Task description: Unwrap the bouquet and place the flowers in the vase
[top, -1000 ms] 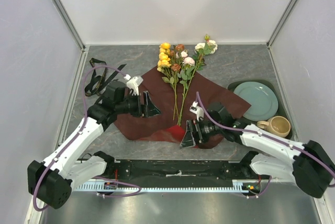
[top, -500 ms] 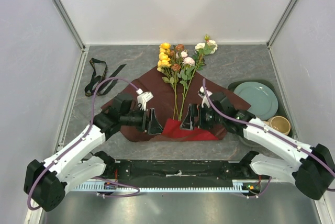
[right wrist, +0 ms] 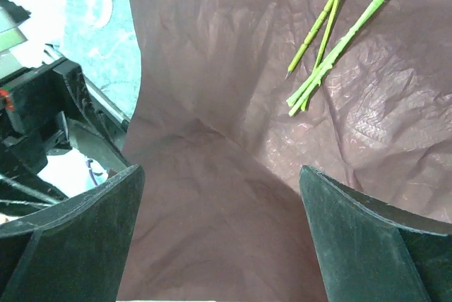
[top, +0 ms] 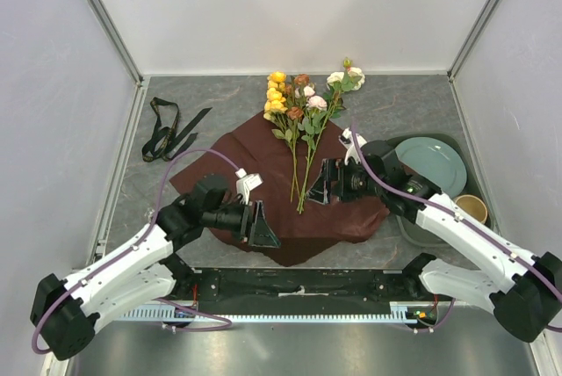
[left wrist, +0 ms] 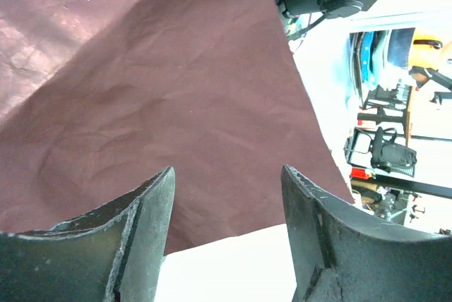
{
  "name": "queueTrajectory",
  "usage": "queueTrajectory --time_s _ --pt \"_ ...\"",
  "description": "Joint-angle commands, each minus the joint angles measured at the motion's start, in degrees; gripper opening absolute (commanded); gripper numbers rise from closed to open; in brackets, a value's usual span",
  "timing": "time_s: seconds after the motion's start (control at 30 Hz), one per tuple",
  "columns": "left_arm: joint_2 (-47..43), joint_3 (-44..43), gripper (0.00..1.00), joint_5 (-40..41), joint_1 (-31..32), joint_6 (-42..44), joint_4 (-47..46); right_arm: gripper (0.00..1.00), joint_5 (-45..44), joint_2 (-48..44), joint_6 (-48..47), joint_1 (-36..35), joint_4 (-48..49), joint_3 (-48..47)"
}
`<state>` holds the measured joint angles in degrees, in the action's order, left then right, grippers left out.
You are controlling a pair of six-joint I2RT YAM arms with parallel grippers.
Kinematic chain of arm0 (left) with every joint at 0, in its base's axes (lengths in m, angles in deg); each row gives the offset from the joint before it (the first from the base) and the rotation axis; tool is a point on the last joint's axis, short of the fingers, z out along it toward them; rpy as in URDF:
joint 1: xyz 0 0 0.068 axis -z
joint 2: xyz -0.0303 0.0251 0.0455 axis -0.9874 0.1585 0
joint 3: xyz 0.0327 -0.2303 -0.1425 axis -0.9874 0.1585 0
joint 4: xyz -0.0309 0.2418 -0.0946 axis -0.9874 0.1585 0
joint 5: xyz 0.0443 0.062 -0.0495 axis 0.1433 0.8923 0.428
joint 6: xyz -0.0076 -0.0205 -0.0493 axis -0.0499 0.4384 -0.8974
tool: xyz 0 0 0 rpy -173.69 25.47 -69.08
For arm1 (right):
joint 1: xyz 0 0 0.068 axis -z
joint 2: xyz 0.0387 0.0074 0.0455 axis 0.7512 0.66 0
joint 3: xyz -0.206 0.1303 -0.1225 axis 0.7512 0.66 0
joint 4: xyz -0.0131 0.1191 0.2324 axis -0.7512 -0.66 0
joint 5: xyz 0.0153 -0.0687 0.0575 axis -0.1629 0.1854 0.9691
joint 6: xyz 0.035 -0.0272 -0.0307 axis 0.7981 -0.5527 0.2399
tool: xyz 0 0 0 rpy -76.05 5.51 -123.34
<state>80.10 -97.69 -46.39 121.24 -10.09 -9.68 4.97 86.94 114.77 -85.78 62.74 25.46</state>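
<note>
- The left jaws are seen partly open above the near part of the wrapping paper [top: 263, 152]; nothing is held between them.
- The right jaws are spread wide and empty, hovering well above the same sheet.
- The bouquet is judged already unwrapped; the paper is laid flat on the counter [top: 395, 104], and the black ribbon [top: 167, 134] is found well apart from both jaws, beyond the left pair on the far side.
- The flowers [top: 303, 108] are laid loose on the paper; the cut ends of the stems [right wrist: 328, 48] are found just ahead of the right jaws, with the blooms farther off, past the sheet's far edge.
- The vase cannot be made out; only a plate [top: 430, 165] and a mug [top: 470, 211] are seen behind the right jaws.
- The stems are judged light, thin and springy, and apt to roll or slip from a loose pinch; the blooms are judged soft and easily crushed.
- Hold is best taken on the lower stems, near the cut ends, with several gathered together; the limp paper could be caught up if the pinch is made too low.
</note>
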Motion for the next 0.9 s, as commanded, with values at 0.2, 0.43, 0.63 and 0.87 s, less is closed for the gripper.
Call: queueTrajectory --time_s 0.2,0.43,0.63,0.87 --pt "-2.16 -3.36 0.72 5.19 1.04 -4.32 -1.36 0.98 5.80 8.38 2.86 -6.05 8.65 3.91" --pt "0.30 -8.47 0.76 17.33 0.95 -4.05 -1.01 0.90 4.93 12.69 9.55 -9.06 16.92 11.12" --pt "1.19 -12.86 0.81 22.43 0.95 -3.44 -0.57 0.79 -7.54 13.30 7.80 -7.66 13.33 7.11" --pt "1.54 -15.41 0.81 23.05 0.95 -2.38 1.98 0.42 -12.66 24.63 6.92 5.86 13.23 -5.64"
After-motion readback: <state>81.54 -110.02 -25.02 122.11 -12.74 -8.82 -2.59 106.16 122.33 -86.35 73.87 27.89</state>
